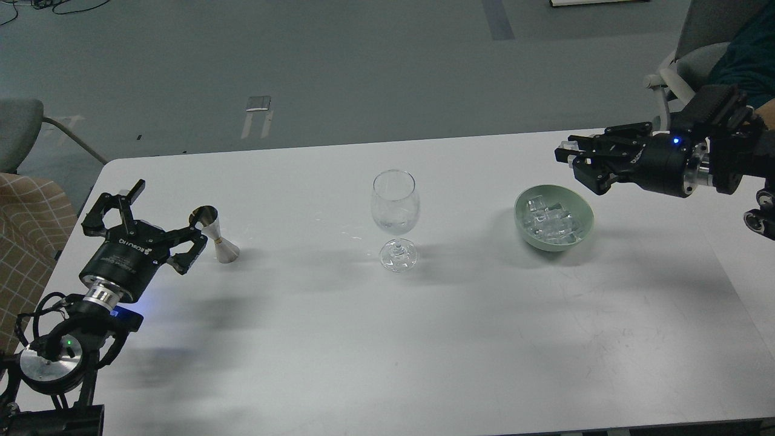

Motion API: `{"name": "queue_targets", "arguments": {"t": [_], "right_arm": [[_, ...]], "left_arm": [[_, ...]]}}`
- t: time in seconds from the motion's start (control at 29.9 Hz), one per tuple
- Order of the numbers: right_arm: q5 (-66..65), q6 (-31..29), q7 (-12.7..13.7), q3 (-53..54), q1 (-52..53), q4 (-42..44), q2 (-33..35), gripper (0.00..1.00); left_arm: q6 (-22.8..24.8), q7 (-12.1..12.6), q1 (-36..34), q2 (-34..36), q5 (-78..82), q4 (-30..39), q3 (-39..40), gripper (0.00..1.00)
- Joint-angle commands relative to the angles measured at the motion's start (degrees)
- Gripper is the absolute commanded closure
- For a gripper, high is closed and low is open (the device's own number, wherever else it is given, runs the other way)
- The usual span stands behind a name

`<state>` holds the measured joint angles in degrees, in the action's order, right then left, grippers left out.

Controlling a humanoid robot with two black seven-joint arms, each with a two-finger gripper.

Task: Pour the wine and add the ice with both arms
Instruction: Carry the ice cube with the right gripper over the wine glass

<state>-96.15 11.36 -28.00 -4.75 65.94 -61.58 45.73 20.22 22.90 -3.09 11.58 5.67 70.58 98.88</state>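
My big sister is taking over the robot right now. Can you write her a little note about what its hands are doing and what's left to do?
Left gripper: open, fingers spread, right beside the metal jigger standing on the white table, not closed on it.
Right gripper: up above the table, just beyond the green bowl. Something small and clear seems to sit between its fingertips, maybe an ice cube, but that is hard to tell.
The ice is piled in the bowl. The wine glass stands upright in the middle and looks empty.
Done: nothing in the glass yet.
Left: pour from the jigger into the glass, then add ice.
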Motion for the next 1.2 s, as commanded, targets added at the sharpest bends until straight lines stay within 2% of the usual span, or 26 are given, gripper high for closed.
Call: {"name": "queue_targets", "arguments": {"t": [0.0, 0.23, 0.7, 1.0, 1.17], "right_arm": [[0.35, -0.02, 0.00, -0.09, 4.01, -7.05, 2.78, 0.96], [0.26, -2.31, 0.00, -0.17, 9.20, -10.67, 2.52, 0.98], [0.78, -7.49, 0.00, -3.42, 17.37, -9.09, -11.00, 0.99], [7.37, -11.44, 0.00, -9.57, 24.76, -8.38, -16.11, 0.99], [13.43, -16.19, 0.00, -14.31, 29.85, -8.29, -19.27, 0.99]], "left_arm": [[0.00, -0.05, -0.07, -0.07, -0.04, -0.01, 0.00, 0.02], [0.00, -0.05, -0.25, -0.07, 0.04, -0.01, -0.09, 0.02], [0.09, 0.04, -0.43, -0.07, -0.04, -0.01, -0.09, 0.02], [0.26, 0.13, -0.43, -0.07, -0.04, -0.10, -0.09, 0.02], [0.26, 0.22, -0.51, -0.16, -0.04, -0.01, -0.09, 0.02]]}}
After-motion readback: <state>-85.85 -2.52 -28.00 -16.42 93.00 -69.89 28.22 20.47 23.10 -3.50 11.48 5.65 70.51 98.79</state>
